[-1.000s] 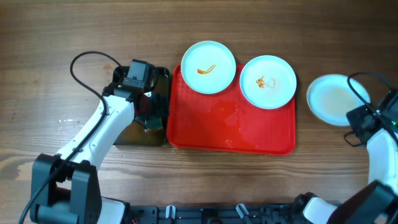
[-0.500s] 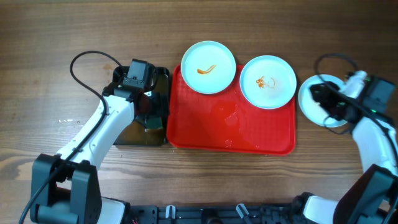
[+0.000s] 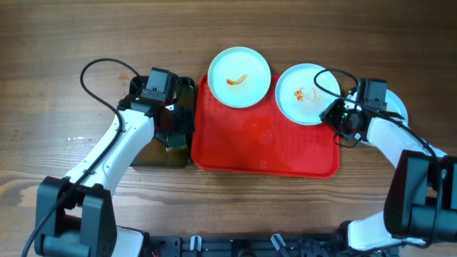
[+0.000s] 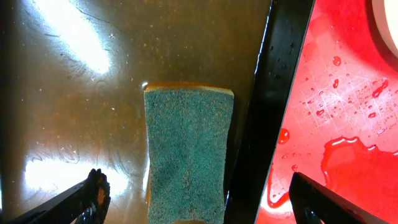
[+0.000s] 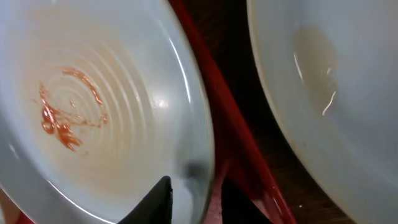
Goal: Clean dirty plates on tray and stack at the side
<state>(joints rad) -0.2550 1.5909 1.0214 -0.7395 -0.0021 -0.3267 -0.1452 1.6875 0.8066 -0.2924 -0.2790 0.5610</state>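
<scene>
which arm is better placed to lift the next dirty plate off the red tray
Right. The right gripper sits at the rim of the smeared plate on the red tray; the left gripper hangs open over the sponge in the black tray.

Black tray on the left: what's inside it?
A blue-green sponge lies in murky brown liquid inside the black tray. From overhead the left arm hides most of it, and the sponge's near end runs out of the wrist view.
</scene>
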